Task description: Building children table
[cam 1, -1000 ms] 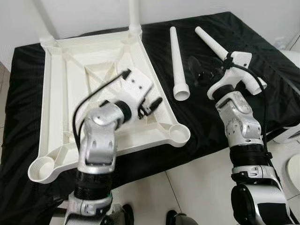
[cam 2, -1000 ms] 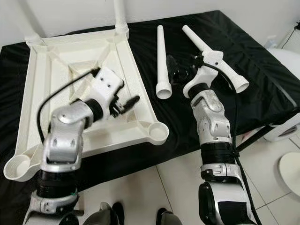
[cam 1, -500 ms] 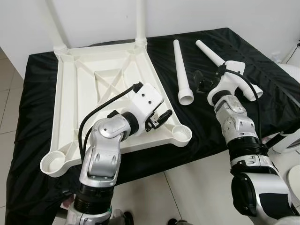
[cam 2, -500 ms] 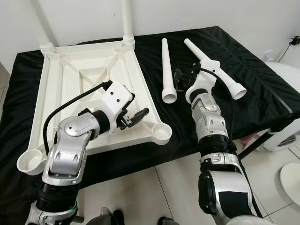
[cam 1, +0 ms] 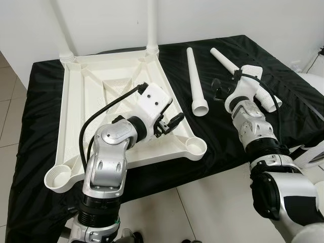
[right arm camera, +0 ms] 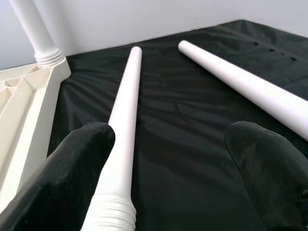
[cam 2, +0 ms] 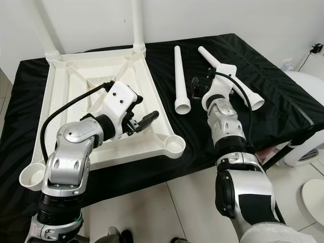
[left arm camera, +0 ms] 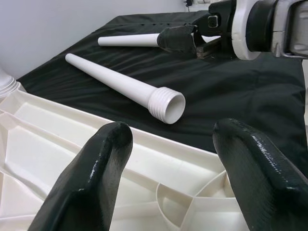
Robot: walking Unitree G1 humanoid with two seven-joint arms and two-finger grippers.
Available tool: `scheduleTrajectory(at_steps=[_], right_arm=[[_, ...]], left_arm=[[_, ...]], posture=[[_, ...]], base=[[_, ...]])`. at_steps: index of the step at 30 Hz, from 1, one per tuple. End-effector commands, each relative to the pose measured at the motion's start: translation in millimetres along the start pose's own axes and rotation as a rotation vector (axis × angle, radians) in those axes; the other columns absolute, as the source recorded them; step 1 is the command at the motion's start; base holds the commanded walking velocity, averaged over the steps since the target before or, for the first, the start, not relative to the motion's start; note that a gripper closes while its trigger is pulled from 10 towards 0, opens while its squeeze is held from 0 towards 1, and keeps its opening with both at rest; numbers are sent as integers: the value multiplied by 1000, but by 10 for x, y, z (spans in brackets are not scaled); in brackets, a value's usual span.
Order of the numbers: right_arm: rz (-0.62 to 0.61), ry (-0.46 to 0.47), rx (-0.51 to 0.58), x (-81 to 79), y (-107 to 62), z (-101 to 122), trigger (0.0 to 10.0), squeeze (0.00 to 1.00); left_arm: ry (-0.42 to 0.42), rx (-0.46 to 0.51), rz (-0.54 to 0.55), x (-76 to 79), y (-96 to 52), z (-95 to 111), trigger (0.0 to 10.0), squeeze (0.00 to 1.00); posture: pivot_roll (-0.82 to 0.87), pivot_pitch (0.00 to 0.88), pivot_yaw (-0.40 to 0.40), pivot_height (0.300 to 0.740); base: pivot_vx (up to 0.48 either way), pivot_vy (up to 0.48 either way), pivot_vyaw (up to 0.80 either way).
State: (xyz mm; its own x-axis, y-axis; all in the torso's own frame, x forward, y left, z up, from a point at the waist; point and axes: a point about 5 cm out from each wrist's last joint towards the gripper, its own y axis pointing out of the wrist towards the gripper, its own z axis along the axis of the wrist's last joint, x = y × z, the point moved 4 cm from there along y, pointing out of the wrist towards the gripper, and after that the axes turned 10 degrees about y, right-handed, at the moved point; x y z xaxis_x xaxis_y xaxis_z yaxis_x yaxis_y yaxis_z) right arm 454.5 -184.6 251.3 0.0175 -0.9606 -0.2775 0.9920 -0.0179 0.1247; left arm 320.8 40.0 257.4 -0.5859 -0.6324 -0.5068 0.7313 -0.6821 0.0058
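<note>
The white tabletop (cam 1: 109, 109) is lying upside down on the black-draped surface (cam 1: 243, 131), two legs already standing in its far corners — rigid moulded plastic, judged light but slick. Two loose legs (cam 1: 195, 81) are lying beside it; the left claw (cam 1: 169, 123) is hovering open over the tabletop's near right part, the right claw (cam 1: 218, 90) open between them — grip best taken mid-shaft, clear of the threads.

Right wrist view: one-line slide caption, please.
Open right claw hovers above black cloth between two loose white table legs, beside the upturned tabletop.
</note>
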Motion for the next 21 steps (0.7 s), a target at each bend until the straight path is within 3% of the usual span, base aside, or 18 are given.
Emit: scheduleTrajectory(at_steps=[1, 21], right_arm=[[-6, 8, 5, -3, 10, 6, 10000, 0], [33, 13, -57, -282, 65, -139, 10000, 0]], left_arm=[[-2, -14, 119, -98, -34, 2, 10000, 0], [-52, -9, 97, -12, -144, 108, 10000, 0]], posture=[[-14, 74, 7, 740], [-1, 174, 4, 740]], base=[[0, 0, 0], [0, 0, 0]])
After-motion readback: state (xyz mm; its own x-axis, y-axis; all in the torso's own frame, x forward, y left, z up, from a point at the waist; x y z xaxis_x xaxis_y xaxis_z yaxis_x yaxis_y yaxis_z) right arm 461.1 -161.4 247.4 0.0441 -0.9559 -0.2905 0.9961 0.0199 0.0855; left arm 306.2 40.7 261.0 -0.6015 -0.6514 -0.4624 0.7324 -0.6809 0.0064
